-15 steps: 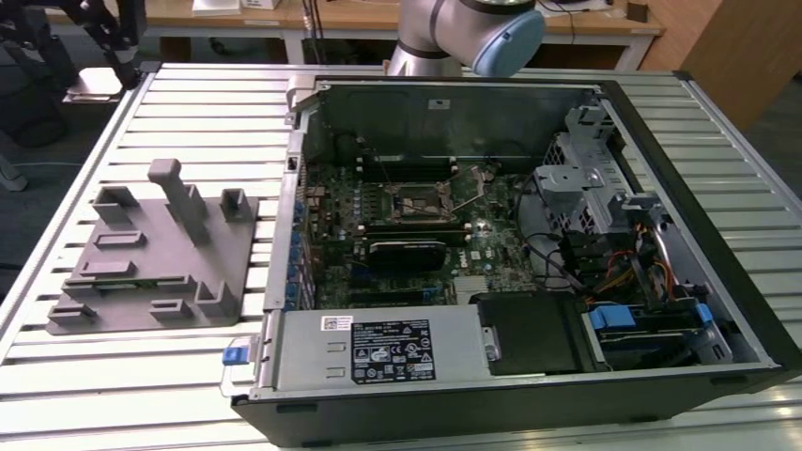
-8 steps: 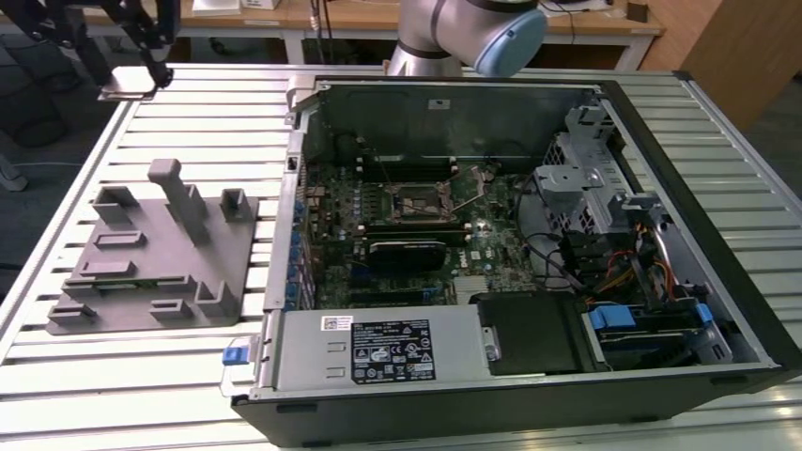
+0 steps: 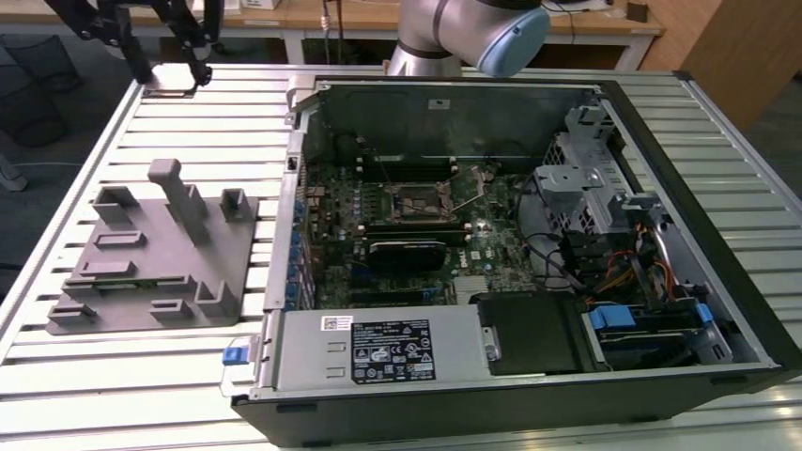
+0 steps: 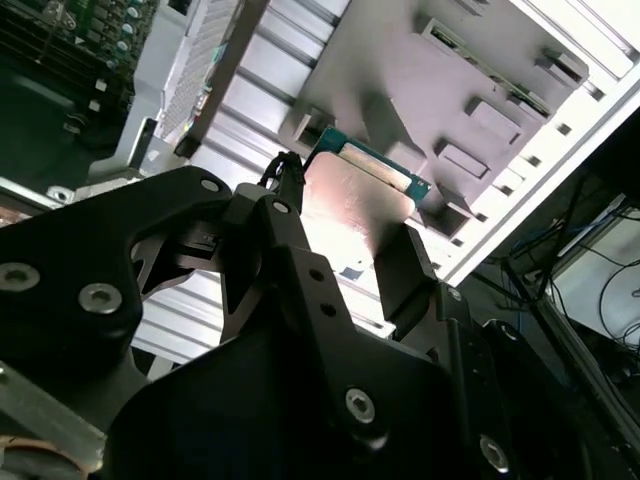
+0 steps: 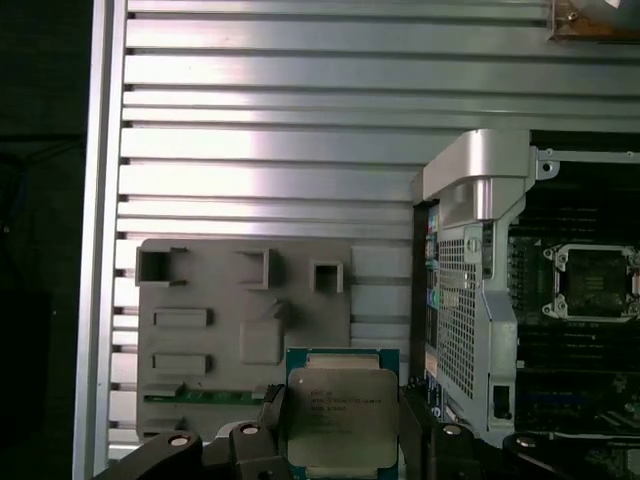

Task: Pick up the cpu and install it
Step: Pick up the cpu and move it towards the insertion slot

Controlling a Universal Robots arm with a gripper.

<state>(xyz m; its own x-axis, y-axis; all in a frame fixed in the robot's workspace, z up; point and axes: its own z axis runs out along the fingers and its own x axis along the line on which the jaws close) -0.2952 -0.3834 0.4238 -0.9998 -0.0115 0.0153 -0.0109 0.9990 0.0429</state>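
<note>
On the exterior view's left: a grey holder block (image 3: 150, 272) sits on the slatted desk (image 3: 213, 122). It has upright posts along its far side and shallow pockets toward its near side.
On the exterior view's right: an open computer case (image 3: 501, 413) lies on its side with the motherboard facing up, just beside the block.
Inside the case: the socket (image 3: 420, 197) sits near the middle of the board, with a black card (image 3: 408, 252) just on its near side. A grey metal cover (image 3: 376, 349) runs along the near wall. A drive cage (image 3: 583, 178) and a bundle of cables (image 3: 614, 272) crowd the right side.
Far edge: the robot arm (image 3: 464, 33) rises behind the case's far wall.
In the way: the case walls stand up all round the board. A metal corner bracket (image 5: 475, 175) juts up at the case's far left corner.
Open room: bare slats stretch far of the block and along the desk's left edge. The gap between block and case is narrow.
Hand: in both wrist views the hand (image 5: 340, 428) is clenched on the cpu, one black finger against each of two opposite edges.
Cpu: the cpu (image 5: 340, 400) is held between the fingers with its metal top toward the first wrist camera. On the exterior view it shows beyond the block's far side, left of the case and well apart from the socket. It hangs well above the block.
</note>
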